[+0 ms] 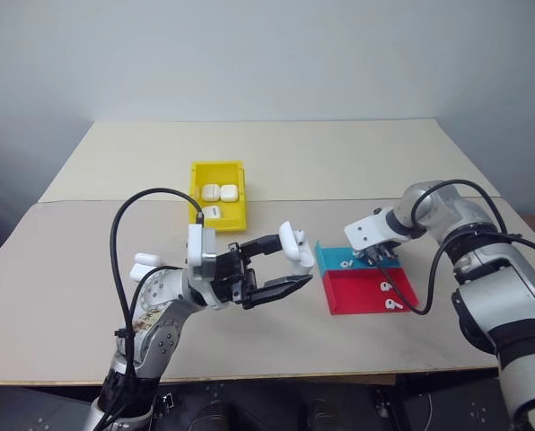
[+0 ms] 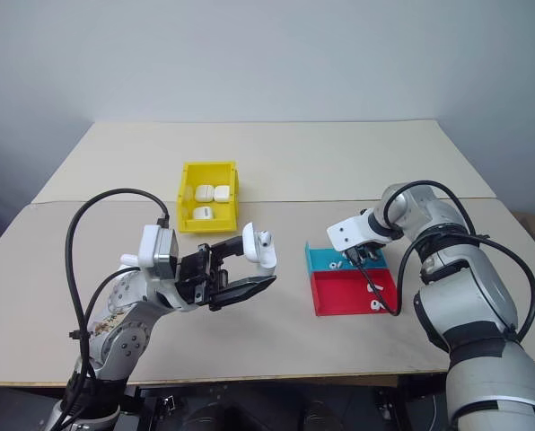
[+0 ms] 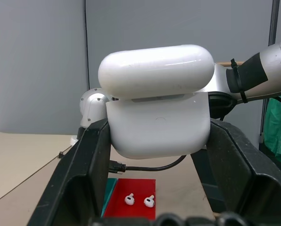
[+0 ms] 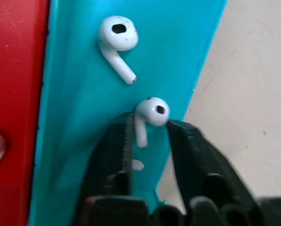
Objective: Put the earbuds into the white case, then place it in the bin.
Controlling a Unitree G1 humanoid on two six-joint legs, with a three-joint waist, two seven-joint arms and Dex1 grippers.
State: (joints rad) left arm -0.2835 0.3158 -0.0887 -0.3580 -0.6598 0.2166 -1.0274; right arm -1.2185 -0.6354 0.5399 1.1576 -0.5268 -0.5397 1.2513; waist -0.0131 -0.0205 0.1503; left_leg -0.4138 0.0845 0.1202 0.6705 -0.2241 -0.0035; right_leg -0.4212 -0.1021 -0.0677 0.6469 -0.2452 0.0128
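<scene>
we are holding the white case (image 1: 293, 245) clamped in our left hand (image 1: 284, 267) above the tabletop (image 1: 88, 269), lid ajar, while our right hand (image 4: 149, 136) is pinching one of the earbuds (image 4: 150, 117) by its stem in the teal tray (image 4: 84, 141), well apart from the bin (image 1: 219, 208).

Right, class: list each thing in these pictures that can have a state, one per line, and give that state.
Glossy white pebble-shaped case: lid ajar, clamped in the left gripper, held above the table.
Tiny white stemmed earbud: stem between the right gripper fingers, over the teal tray.
Second earbud: lying loose on the teal tray.
Red tray: holds two earbuds.
Yellow plastic bin: holds three closed white cases.
</scene>
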